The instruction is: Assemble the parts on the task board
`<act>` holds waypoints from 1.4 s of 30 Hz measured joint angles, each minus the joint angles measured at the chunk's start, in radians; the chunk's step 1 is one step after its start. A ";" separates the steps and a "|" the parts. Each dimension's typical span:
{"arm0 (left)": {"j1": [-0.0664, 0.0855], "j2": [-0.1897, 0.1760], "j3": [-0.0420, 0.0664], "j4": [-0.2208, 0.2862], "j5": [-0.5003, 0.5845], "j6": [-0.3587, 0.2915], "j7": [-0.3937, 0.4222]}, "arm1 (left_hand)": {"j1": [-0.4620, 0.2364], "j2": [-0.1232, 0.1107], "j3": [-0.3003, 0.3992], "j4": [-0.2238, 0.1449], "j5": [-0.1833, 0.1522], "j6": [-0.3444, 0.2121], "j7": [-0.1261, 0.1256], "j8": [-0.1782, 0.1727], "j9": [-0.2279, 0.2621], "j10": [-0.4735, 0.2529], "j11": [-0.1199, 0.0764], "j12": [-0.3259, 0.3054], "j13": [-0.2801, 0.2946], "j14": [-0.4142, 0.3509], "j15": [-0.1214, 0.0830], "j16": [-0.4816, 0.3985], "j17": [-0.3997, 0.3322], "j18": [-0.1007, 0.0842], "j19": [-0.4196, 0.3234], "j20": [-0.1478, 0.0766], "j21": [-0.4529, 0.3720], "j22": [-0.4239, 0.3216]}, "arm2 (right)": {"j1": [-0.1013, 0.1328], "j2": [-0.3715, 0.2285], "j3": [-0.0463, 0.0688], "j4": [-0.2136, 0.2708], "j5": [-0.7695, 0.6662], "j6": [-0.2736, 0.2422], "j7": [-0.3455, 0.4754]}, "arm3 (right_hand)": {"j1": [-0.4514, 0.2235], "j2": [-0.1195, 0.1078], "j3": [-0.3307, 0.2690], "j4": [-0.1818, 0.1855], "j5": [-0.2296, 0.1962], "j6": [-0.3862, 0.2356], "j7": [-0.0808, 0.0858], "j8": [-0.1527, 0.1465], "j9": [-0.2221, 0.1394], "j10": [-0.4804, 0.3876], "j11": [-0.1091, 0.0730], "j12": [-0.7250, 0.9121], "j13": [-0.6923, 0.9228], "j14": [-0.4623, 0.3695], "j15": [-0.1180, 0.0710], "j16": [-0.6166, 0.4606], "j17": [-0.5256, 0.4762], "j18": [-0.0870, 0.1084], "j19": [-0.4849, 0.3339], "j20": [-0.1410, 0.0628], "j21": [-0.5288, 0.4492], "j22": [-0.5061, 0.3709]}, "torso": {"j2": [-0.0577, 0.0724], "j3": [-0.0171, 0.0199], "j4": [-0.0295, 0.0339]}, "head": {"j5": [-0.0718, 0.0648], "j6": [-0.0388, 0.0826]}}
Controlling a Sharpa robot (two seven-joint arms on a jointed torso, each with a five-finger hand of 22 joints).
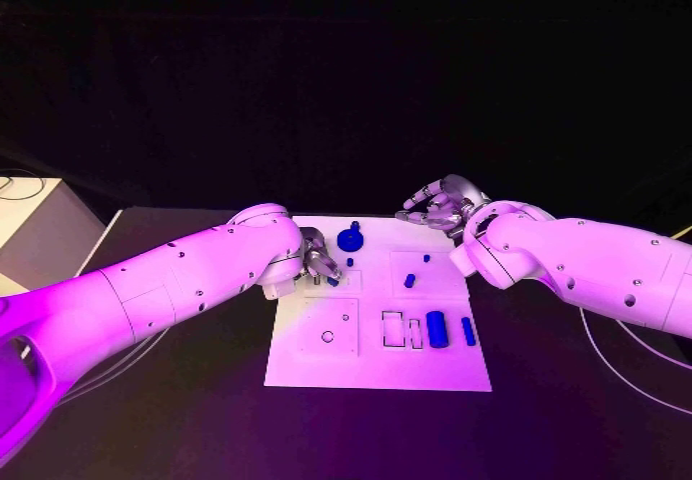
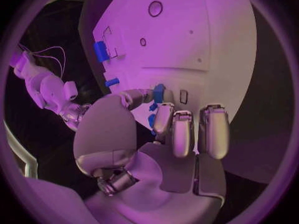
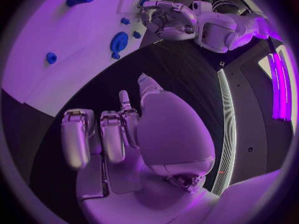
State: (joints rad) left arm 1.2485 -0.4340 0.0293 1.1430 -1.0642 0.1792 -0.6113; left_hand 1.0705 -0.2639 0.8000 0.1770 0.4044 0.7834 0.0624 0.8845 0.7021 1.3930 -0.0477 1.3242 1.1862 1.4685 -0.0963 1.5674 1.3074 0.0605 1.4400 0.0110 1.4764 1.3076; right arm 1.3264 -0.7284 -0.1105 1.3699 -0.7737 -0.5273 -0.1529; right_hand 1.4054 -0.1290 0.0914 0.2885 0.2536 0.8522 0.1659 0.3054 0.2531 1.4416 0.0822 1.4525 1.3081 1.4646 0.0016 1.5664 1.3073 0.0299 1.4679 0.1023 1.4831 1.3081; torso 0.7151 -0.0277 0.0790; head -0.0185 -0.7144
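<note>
The white task board [image 1: 378, 365] lies in the middle of the black table. My left hand [image 1: 317, 263] hovers over the board's far left part and pinches a small blue part [image 2: 159, 92] between thumb and a finger; that part [image 1: 333, 281] shows at its fingertips. My right hand [image 1: 440, 208] hangs just past the board's far right corner, fingers loosely bent, nothing in it [image 3: 124, 134]. On the board sit a round blue part [image 1: 351, 240], a blue cylinder [image 1: 437, 328], a thin blue bar [image 1: 469, 331] and small blue pegs [image 1: 410, 281].
A pale box [image 1: 36, 235] stands at the table's far left. The board's near left has a round hole [image 1: 327, 337], and rectangular slots [image 1: 394, 329] lie beside the cylinder. White cables [image 1: 620, 360] trail on the table to the right.
</note>
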 measured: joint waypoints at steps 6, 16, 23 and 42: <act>0.000 0.001 0.000 0.000 0.000 -0.001 0.000 | -0.005 0.003 -0.004 -0.004 0.000 0.009 -0.002 -0.010 0.000 0.004 -0.004 0.004 0.003 -0.004 -0.004 0.000 0.000 0.000 0.004 -0.004 0.000 0.000 | 0.000 0.000 0.000 0.001 0.000 0.000 0.000 | 0.000 0.000 0.000 0.000 0.000 0.000 0.000 0.000 0.000 0.000 0.000 0.000 0.000 0.000 0.000 0.000 0.000 0.000 0.000 0.000 0.000 0.000 | 0.000 0.0000 0.0005 | -0.001 0.000; -0.003 -0.005 -0.001 0.010 0.000 -0.020 0.001 | 0.005 -0.004 0.016 -0.006 0.064 0.013 -0.002 -0.017 0.000 0.004 -0.003 0.004 0.008 -0.004 -0.004 0.000 0.000 0.000 0.007 -0.007 0.000 0.000 | 0.000 -0.001 0.000 0.001 0.000 0.000 0.000 | -0.002 0.002 0.005 -0.001 0.000 0.000 0.000 0.000 -0.001 0.000 0.000 0.000 0.000 0.000 0.000 0.000 0.000 0.000 0.000 0.000 -0.004 0.000 | 0.000 -0.0001 0.0005 | 0.000 0.001; -0.010 -0.019 -0.002 0.031 0.003 -0.056 0.003 | 0.005 -0.004 0.016 -0.006 0.069 0.013 -0.002 -0.020 0.000 0.003 -0.003 0.004 0.011 -0.004 -0.004 0.000 0.000 0.000 0.007 -0.007 0.000 0.000 | 0.000 -0.002 0.000 0.001 0.000 0.000 0.000 | -0.007 0.007 0.007 -0.001 0.000 0.000 0.000 0.000 -0.001 0.000 0.000 0.000 0.000 0.000 0.000 0.000 0.000 0.000 0.000 0.000 -0.006 0.000 | -0.001 -0.0005 0.0006 | -0.002 0.001; -0.021 -0.037 -0.005 0.060 0.007 -0.135 0.004 | 0.005 -0.004 0.019 -0.004 0.069 0.013 -0.002 -0.016 0.021 0.008 -0.006 0.008 0.019 -0.004 -0.003 0.000 0.000 0.000 0.011 -0.011 0.000 0.000 | -0.001 -0.005 0.000 0.003 -0.001 0.000 0.000 | -0.007 0.007 0.007 -0.001 0.000 0.000 0.000 0.000 -0.001 0.000 0.000 0.000 0.000 0.000 0.000 0.000 0.000 0.000 0.000 0.000 -0.006 0.000 | -0.001 -0.0003 0.0021 | -0.001 -0.005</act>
State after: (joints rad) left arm 1.2279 -0.4711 0.0239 1.2026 -1.0575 0.0443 -0.6073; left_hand 1.0757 -0.2674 0.8189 0.1733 0.4731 0.7960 0.0607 0.8685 0.7231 1.4013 -0.0534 1.3321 1.2048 1.4649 -0.0998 1.5675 1.3074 0.0606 1.4509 0.0000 1.4764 1.3075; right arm 1.3252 -0.7335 -0.1105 1.3731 -0.7745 -0.5273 -0.1525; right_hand 1.3989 -0.1225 0.0985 0.2870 0.2536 0.8522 0.1659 0.3054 0.2519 1.4416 0.0822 1.4525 1.3076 1.4646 0.0016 1.5665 1.3073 0.0299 1.4679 0.1022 1.4771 1.3076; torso 0.7145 -0.0280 0.0811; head -0.0194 -0.7189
